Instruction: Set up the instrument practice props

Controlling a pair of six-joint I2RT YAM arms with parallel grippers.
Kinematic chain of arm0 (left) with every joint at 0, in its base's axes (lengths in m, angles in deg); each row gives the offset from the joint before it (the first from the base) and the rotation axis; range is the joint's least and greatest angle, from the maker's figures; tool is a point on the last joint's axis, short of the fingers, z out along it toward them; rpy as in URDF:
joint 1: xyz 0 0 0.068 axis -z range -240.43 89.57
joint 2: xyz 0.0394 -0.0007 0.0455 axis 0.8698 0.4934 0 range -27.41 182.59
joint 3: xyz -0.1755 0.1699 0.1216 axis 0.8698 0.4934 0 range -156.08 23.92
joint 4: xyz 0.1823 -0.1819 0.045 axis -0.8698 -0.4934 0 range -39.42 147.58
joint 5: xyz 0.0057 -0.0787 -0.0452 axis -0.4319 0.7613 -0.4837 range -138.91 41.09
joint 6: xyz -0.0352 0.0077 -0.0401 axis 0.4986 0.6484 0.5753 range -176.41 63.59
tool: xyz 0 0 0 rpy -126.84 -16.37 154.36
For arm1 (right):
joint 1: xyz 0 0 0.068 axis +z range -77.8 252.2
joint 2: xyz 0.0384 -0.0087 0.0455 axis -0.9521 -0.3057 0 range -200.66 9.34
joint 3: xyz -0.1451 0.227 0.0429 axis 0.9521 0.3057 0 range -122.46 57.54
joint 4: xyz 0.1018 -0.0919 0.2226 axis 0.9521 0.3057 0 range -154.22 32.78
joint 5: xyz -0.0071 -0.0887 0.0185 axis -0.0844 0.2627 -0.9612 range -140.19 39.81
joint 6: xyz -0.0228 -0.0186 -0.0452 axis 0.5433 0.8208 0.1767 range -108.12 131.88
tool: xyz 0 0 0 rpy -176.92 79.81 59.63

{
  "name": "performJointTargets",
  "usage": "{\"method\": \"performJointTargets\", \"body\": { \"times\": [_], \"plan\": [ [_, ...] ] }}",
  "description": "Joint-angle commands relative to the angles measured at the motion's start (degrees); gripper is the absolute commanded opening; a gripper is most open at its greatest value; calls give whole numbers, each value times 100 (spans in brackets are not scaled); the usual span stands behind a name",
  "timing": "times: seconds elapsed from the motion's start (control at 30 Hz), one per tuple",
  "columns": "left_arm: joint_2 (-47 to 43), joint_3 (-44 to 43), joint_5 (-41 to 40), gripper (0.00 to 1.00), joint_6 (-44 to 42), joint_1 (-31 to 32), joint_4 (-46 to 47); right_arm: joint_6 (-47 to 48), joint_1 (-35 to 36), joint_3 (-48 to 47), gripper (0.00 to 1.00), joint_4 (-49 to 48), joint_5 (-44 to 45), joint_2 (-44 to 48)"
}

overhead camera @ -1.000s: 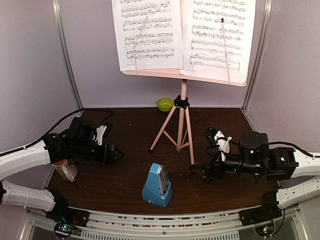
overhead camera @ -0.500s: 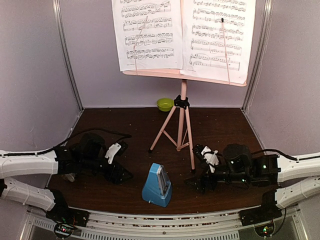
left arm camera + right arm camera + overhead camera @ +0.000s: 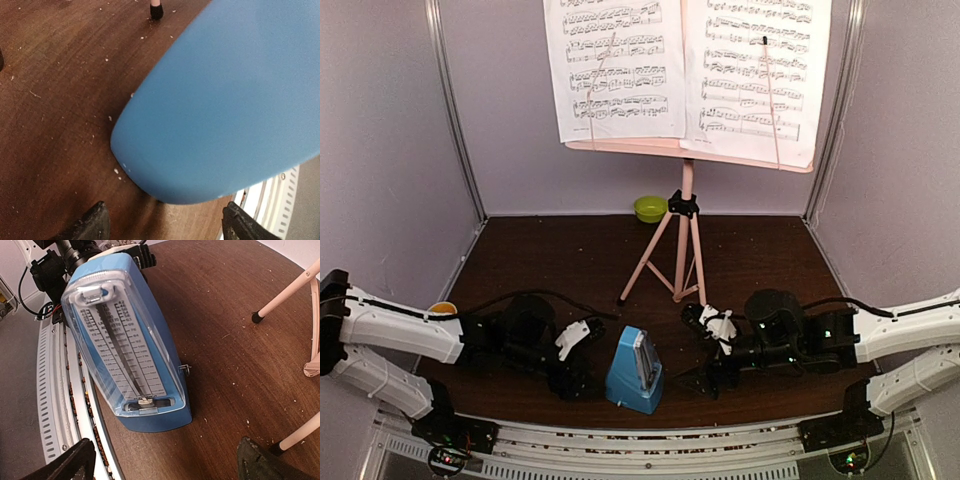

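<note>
Metronome (image 3: 634, 371), left gripper (image 3: 578, 380), right gripper (image 3: 706, 376) low, flanking

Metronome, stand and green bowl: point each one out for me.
Metronome (image 3: 120, 350): right wrist view, on its clear front cover.
Stand (image 3: 687, 178): top view, on the pink pole below the desk.
Bowl (image 3: 650, 212): top view, on its near wall.

A small lime-green bowl (image 3: 650, 208) stands at the far edge of the dark wooden table (image 3: 570, 260), close to the back wall. At the table's left edge only the orange-lined rim of a mug (image 3: 442, 307) is visible. Pale crumbs (image 3: 116, 171) lie scattered over the table surface.
</note>
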Motion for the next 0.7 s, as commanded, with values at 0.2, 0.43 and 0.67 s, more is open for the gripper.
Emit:
{"method": "performJointTargets", "body": {
  "times": [0.2, 0.43, 0.67],
  "plan": [
    [1440, -887, -715, 76, 408, -80, 1651, -93, -21, -39, 100, -90, 343, 243],
    [1833, -1227, -641, 73, 418, -453, 2072, -158, -13, -247, 100, -174, 526, 20],
    [1312, -587, -195, 71, 113, -545, 1971, -270, -11, -539, 100, -103, 1006, -5]
  ]
}}
